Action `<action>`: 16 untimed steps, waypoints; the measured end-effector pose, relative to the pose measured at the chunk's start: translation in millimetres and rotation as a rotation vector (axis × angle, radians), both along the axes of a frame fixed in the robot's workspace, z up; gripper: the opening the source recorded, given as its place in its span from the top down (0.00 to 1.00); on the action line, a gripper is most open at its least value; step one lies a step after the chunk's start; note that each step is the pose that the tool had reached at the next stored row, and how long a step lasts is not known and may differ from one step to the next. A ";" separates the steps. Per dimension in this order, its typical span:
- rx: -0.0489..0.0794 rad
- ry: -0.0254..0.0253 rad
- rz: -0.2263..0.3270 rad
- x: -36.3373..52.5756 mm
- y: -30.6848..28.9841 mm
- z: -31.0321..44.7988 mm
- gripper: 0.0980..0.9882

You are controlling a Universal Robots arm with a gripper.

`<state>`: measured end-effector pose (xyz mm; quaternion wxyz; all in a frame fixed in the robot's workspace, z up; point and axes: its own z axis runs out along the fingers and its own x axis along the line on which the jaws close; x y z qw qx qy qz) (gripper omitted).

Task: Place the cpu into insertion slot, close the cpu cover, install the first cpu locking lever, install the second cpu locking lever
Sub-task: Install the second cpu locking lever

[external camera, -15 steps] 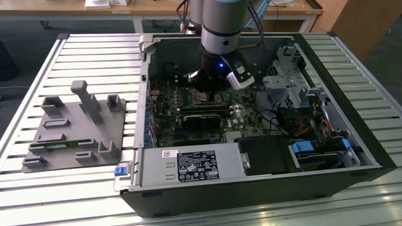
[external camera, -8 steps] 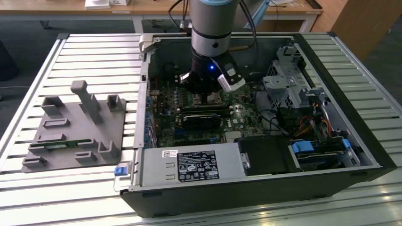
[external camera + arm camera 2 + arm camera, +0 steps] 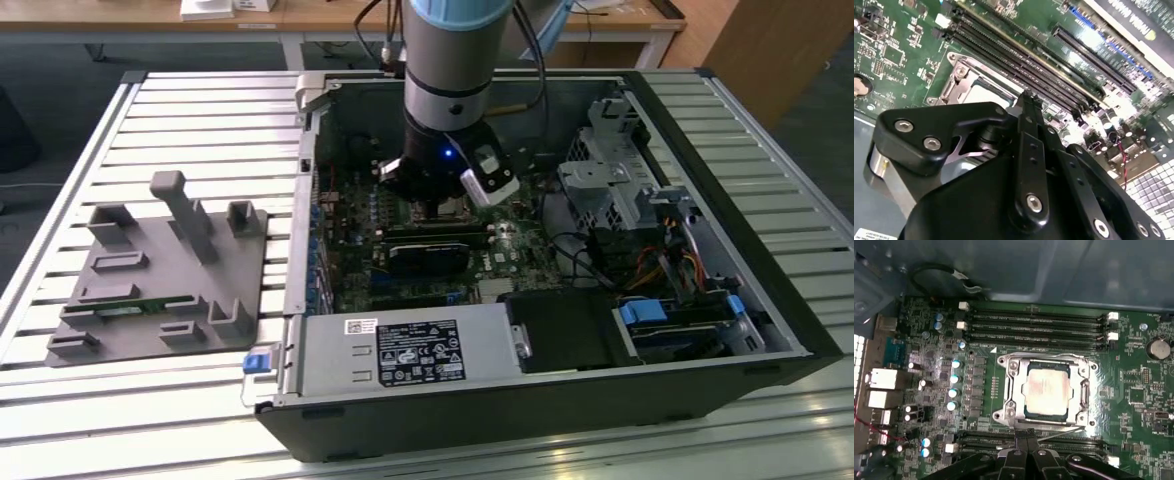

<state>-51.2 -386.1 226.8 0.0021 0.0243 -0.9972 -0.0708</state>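
Socket area: the insertion slot [image 3: 1048,391] sits on the green motherboard [image 3: 1134,390], between two banks of long black memory slots [image 3: 1034,325].
Chip: the cpu [image 3: 1046,389] already lies flat inside the insertion slot, its silvery top showing through the window of the frame.
Cover: the cpu cover [image 3: 1013,390] appears lowered over the chip, its metal frame lying around the cpu on all sides rather than standing up.
Lever: a thin bright wire, which I take for a locking lever [image 3: 1061,429], runs along the edge of the insertion slot nearest the gripper; whether it is latched I cannot tell.
Gripper: the gripper [image 3: 1026,440] hangs just beside that same edge of the insertion slot, its black fingertips drawn close together with no gap visible between them and nothing visibly held.
Arm: in the exterior view the arm [image 3: 451,60] reaches down into the open computer case [image 3: 534,400], ending over the insertion slot.
Step in hand: judged from this, placing and covering are done and the first lever is being worked.
Next move calls for: a firm sideways-and-down push on the wire, keeping the tips on it so it does not spring free.
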 end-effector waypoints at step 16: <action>0.014 0.0000 0.002 -8.1 -2.4 -21.3 0.98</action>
